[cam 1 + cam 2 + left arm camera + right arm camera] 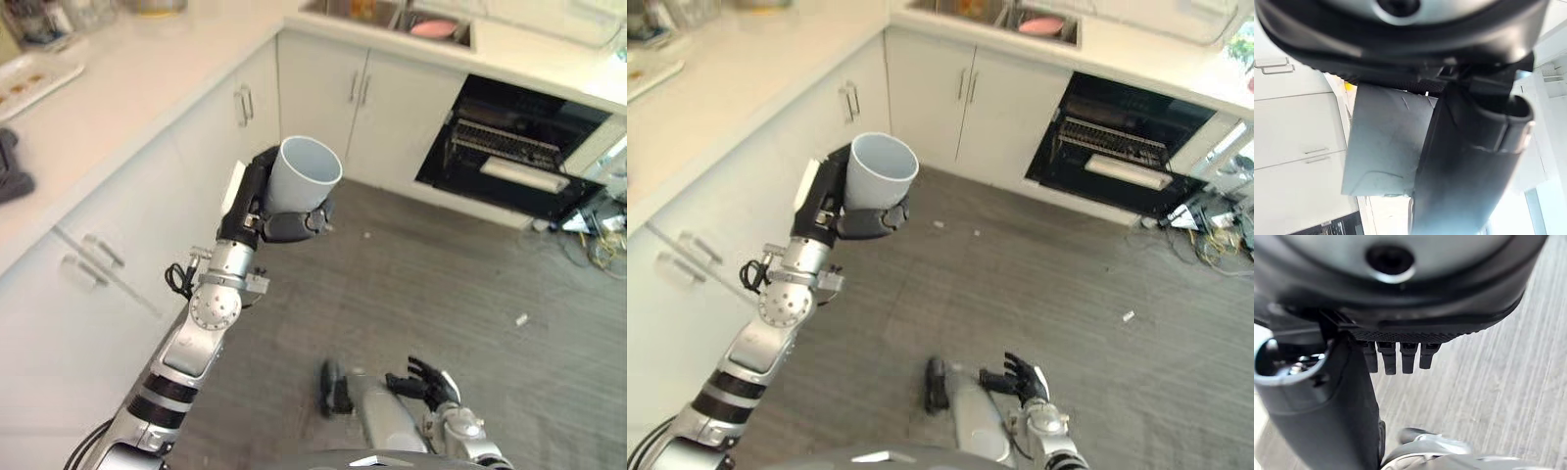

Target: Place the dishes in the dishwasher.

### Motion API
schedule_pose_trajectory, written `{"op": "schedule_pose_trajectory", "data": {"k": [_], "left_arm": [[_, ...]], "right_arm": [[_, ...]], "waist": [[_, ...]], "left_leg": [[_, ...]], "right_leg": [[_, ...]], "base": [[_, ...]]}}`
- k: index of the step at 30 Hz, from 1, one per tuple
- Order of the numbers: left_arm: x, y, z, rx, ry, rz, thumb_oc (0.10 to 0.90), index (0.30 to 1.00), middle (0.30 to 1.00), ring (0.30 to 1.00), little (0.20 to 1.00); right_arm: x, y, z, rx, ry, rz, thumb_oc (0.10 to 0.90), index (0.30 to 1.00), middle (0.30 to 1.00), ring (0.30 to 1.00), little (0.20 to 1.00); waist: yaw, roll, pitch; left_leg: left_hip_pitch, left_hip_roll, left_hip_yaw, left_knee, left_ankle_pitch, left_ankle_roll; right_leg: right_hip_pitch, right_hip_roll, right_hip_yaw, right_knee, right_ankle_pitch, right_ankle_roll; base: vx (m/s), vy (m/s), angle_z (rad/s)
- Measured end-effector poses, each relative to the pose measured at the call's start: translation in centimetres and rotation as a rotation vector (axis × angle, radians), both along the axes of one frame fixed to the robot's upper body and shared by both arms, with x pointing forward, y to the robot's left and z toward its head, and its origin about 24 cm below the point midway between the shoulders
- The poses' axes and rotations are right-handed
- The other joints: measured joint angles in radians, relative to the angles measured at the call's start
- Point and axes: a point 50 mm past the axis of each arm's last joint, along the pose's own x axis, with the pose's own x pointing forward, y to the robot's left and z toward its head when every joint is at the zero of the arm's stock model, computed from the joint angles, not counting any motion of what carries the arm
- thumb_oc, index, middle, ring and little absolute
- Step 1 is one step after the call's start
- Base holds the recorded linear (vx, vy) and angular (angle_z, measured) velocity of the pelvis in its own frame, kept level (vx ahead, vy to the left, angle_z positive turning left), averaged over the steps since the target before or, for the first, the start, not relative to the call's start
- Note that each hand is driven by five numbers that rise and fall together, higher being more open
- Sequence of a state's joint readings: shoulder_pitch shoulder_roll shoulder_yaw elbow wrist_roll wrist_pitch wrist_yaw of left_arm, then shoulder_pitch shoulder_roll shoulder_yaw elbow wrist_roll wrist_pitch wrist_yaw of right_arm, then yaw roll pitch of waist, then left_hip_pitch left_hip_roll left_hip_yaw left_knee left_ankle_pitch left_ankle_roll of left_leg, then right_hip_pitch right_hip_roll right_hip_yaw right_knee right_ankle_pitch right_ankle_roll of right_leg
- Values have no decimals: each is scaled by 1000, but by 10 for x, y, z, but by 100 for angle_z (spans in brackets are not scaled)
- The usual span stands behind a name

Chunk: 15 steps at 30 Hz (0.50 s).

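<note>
My left hand (257, 208) is raised over the floor in front of the cabinets, shut on a pale grey-blue cup (304, 174). The cup stands upright with its mouth open upward. In the left wrist view the cup's wall (1386, 147) lies against the palm, with the thumb (1474, 161) wrapped beside it. The open dishwasher (519, 147) is at the far right under the counter, a dark cavity with a wire rack and a white piece inside. My right hand (428, 382) hangs low near the floor, open and holding nothing; its fingers (1400, 357) point mostly downward.
A white counter (127, 88) runs along the left, carrying a tray (29, 83) and a dark cloth (12, 171). A sink at the back holds a pink dish (432, 27). Cables (593, 240) lie on the floor right of the dishwasher. Grey floor lies between me and the dishwasher.
</note>
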State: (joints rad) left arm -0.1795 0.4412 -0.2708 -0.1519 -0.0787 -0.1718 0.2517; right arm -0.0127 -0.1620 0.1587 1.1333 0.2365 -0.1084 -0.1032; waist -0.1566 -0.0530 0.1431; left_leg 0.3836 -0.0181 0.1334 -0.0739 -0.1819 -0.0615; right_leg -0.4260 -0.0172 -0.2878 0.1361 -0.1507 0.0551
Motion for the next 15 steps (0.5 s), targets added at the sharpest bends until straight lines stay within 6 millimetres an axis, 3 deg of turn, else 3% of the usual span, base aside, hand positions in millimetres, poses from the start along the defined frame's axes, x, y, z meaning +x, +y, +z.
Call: {"op": "schedule_pose_trajectory", "data": {"k": [1, 2, 3, 4, 5, 6, 7, 10, 11, 12, 13, 14, 15], "left_arm": [[0, 0, 0, 0, 0, 0, 400, 300, 300, 300, 300], [-3, 1, -12, -16, 47, 13, 400, 300, 300, 300, 300], [-3, 3, -18, -13, 76, 26, 400, 300, 300, 300, 300], [-3, 7, -22, -1, 96, 42, 400, 300, 300, 300, 300], [-4, 10, -26, 2, 115, 58, 400, 300, 300, 300, 300], [-4, 13, -28, 5, 130, 72, 400, 300, 300, 300, 300], [-4, 16, -28, 17, 131, 75, 400, 300, 300, 300, 300], [-5, 18, -28, 47, 137, 58, 400, 300, 300, 300, 300], [-6, 17, -29, 41, 140, 55, 400, 300, 300, 300, 300], [-7, 17, -28, 26, 135, 53, 400, 300, 300, 300, 300], [-8, 17, -22, -14, 109, 54, 400, 300, 300, 300, 300], [-9, 16, -18, -42, 97, 54, 400, 300, 300, 300, 300], [-9, 19, -16, -32, 89, 55, 400, 300, 300, 300, 300]], "right_arm": [[0, 0, 0, 0, 0, 0, 800, 900, 900, 900, 900], [-17, -11, -5, -46, 76, 6, 800, 900, 900, 900, 900], [-26, -15, -8, -68, 136, 7, 800, 900, 900, 900, 900], [-37, -18, -12, -78, 203, 1, 800, 900, 900, 900, 900], [-46, -22, -13, -89, 251, -4, 800, 900, 900, 900, 900], [-53, -25, -14, -99, 287, -6, 800, 900, 900, 900, 900], [-53, -24, -14, -95, 289, -6, 800, 900, 900, 900, 900], [-49, -23, -13, -93, 246, -2, 800, 900, 900, 900, 900], [-45, -24, -11, -103, 228, 4, 800, 900, 900, 900, 900], [-39, -25, -9, -100, 194, -6, 800, 900, 900, 900, 900], [-28, -26, -6, -93, 155, -19, 800, 900, 900, 900, 900], [-18, -25, -3, -95, 122, -21, 800, 900, 900, 900, 900], [-1, -21, 1, -91, 72, -5, 800, 900, 900, 900, 900]], "waist": [[0, 0, 0], [8, 34, -8], [23, 66, -9], [41, 64, -6], [47, 66, -6], [42, 85, -8], [38, 83, -5], [17, 48, 7], [14, 46, 5], [19, 29, -6], [26, 27, 5], [58, 7, 21], [115, -45, 44]], "left_leg": [[0, 0, 0, 0, 0, 0], [54, 32, -6, 15, -29, -49], [48, 61, 5, 73, -30, -65], [46, 63, 23, 147, 10, -89], [61, 67, 20, 182, 42, -73], [80, 85, -1, 211, 59, -51], [87, 83, -19, 209, 29, -43], [-40, 99, -9, 399, 24, -40], [-96, 106, -7, 473, 17, -67], [-189, 103, 2, 647, 99, -87], [-349, 145, 26, 929, 311, -72], [-506, 120, -43, 1125, 448, -69], [-638, 38, -94, 1232, 347, -38]], "right_leg": [[0, 0, 0, 0, 0, 0], [30, 27, 17, 19, 91, -60], [40, 51, 20, 50, 110, -87], [55, 46, 11, 87, 174, -164], [63, 40, 6, 145, 210, -192], [74, 66, 21, 223, 119, -213], [111, 87, 37, 232, 76, -225], [270, 115, 76, 179, 20, -226], [315, 129, 90, 158, 1, -223], [331, 140, 101, 152, -35, -239], [357, 153, 136, 126, -45, -250], [391, 151, 196, 105, -40, -258], [419, 129, 284, 95, -43, -262]], "base": [[310, -55, 58], [398, -94, 33], [565, -149, 32], [602, -142, -6], [534, -140, -25], [498, -134, -40], [448, -174, -46], [388, -240, -42], [558, -424, -39], [330, -269, -58], [339, -179, -73], [365, -94, -145], [509, -31, -185]]}}
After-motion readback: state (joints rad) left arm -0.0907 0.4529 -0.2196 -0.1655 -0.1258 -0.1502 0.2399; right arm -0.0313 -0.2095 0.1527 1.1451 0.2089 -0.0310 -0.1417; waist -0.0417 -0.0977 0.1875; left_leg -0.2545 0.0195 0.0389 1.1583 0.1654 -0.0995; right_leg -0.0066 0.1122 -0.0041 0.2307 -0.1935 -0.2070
